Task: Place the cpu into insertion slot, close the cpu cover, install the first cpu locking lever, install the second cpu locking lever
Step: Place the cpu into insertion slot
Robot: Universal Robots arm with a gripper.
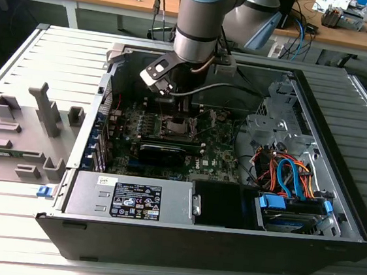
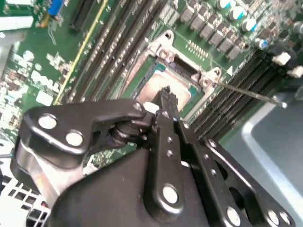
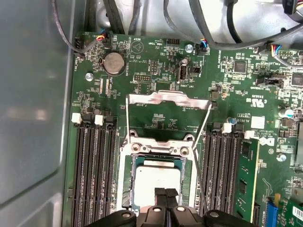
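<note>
First wrist view: one cpu (image 3: 158, 174) sits in one insertion slot (image 3: 132, 179), one cpu cover (image 3: 168, 98) open, end effector (image 3: 166, 191) clenched above.

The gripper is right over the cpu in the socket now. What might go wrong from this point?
1. The shut gripper hangs low over the cpu in the insertion slot; I cannot tell if they touch. A push on a tilted chip may harm the contacts.
2. The thin locking lever juts out beside the slot and may snag the gripper.
</note>
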